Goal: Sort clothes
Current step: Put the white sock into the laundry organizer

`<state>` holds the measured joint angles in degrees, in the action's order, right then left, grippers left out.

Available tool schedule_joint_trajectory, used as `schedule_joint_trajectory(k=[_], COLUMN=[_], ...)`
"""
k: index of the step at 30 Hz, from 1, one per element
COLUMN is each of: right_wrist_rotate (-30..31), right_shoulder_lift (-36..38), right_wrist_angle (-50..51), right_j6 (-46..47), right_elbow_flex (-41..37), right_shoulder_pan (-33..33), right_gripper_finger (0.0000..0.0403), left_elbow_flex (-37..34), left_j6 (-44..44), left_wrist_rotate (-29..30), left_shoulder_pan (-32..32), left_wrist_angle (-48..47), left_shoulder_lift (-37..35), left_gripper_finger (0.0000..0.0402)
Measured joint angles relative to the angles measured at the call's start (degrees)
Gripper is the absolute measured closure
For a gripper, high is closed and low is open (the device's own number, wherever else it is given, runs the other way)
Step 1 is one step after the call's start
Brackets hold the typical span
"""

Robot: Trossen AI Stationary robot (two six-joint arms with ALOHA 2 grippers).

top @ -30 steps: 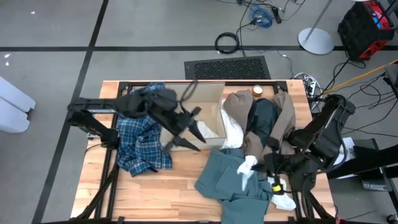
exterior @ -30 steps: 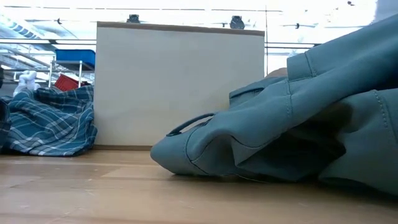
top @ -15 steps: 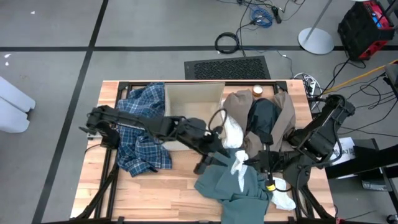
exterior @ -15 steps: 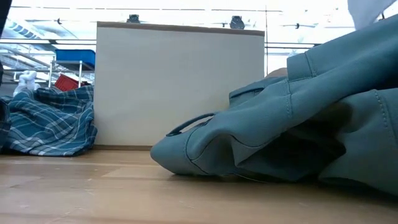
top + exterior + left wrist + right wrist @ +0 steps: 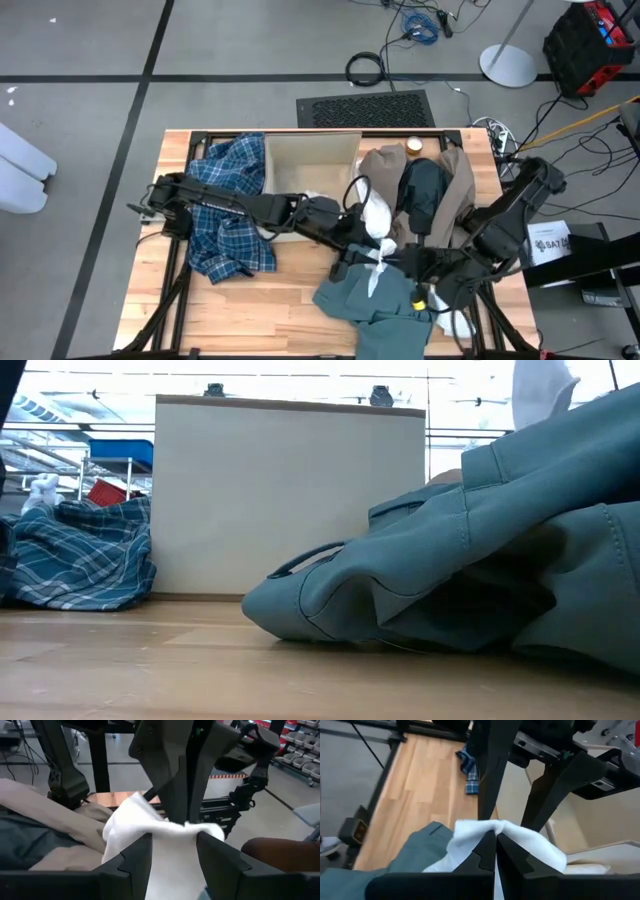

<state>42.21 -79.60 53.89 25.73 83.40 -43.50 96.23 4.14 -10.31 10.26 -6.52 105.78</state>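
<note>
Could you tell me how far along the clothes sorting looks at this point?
Done: the plaid shirt lies apart on the left of the table. In hand: the right hand is shut on a white piece, and the left hand straddles the same cloth, its fingers apart. Left: the teal-green piece, the taupe-brown piece and the dark piece are heaped on the right.
</note>
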Motion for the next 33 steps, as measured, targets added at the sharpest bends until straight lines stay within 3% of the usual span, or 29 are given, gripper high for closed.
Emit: schedule_joint_trajectory(k=[10,16,33], right_wrist_rotate=[1.75,2.67,4.33], right_shoulder_lift=[-1.54,-1.57,-1.57], right_wrist_angle=[1.29,1.00,-4.02], right_j6=[-1.03,-1.60,-6.95], right_elbow_flex=[0.00,0.00,0.00], right_shoulder_pan=[0.96,0.94,3.43], right_gripper_finger=[0.0403,0.0403,0.0403], left_elbow_flex=[0.00,-0.01,-0.02], left_j6=[0.00,-3.39,-3.40], left_wrist_rotate=[0.36,6.23,5.90], left_shoulder_pan=[0.57,0.78,1.07], left_wrist_angle=[-1.86,-5.35,-4.69], left_shoulder_lift=[0.00,0.00,0.00], left_gripper_finger=[0.0237,0.0237,0.0237])
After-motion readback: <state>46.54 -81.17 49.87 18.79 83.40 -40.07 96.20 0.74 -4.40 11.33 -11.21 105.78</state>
